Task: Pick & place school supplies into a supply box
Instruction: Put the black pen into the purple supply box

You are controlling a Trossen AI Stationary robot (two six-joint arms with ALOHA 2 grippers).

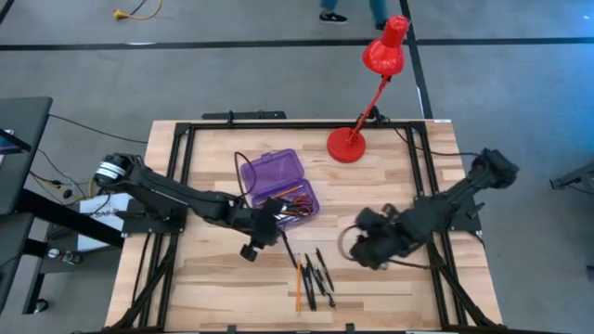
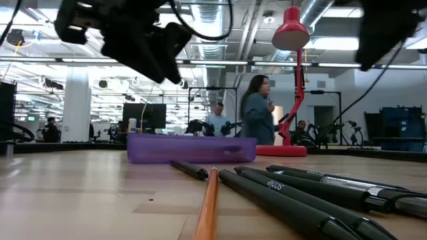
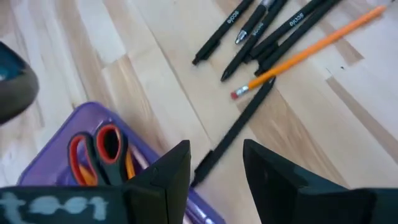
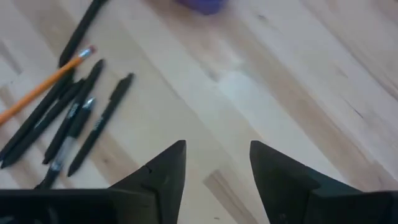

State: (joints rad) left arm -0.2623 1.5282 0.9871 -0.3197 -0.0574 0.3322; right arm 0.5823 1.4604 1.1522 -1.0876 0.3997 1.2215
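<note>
Box (image 1: 272, 176) sits just behind left gripper (image 1: 263, 234), scissors (image 3: 99, 149) inside it. Pens (image 1: 320, 274) and one pencil (image 1: 298, 286) lie on table (image 1: 213, 288), between both grippers, nearer front edge. Right gripper (image 1: 364, 243) hangs right of them. Lamp (image 1: 357, 130) stands behind it.

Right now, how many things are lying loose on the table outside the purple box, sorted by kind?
Black pens: 6, as best the overlapping cluster shows
Orange pencil: 1
Total: 7
</note>
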